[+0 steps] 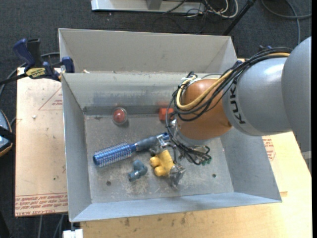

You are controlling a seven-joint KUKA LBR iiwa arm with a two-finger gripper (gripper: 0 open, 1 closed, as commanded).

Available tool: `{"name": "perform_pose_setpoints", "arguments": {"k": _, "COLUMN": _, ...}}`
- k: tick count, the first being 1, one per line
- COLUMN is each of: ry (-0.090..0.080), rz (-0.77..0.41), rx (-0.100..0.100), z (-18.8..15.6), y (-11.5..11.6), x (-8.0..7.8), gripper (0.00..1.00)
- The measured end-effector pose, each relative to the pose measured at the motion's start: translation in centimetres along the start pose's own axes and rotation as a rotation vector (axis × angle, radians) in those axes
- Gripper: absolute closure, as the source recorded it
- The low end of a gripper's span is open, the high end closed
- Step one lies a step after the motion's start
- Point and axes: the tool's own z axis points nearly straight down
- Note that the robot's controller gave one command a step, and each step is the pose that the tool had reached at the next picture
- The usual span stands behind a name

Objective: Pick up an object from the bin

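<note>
The jaws sit low against the yellow toy (161, 163) at the front middle of the bin (77, 143); I cannot tell whether they are spread. They may snag the blue hairbrush (115, 153) just beside it.

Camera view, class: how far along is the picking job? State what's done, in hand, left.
Done: the hand is down in the bin, beside the yellow toy near its front. In hand: no grip is visible; the toy, blue brush and small grey piece lie on the floor. Left: grip one thing and lift it out.
</note>
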Motion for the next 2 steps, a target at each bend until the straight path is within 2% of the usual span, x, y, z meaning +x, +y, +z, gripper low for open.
{"name": "perform_pose_setpoints", "arguments": {"k": 1, "ry": -0.007, "rz": 0.001, "rx": 0.001, "z": -0.3, "y": 0.0, "x": -0.2, "gripper": 1.0}}
{"name": "perform_pose_setpoints", "arguments": {"k": 2, "ry": -0.007, "rz": -0.154, "rx": 0.004, "z": -15.9, "y": -1.2, "x": -5.0, "gripper": 1.0}}
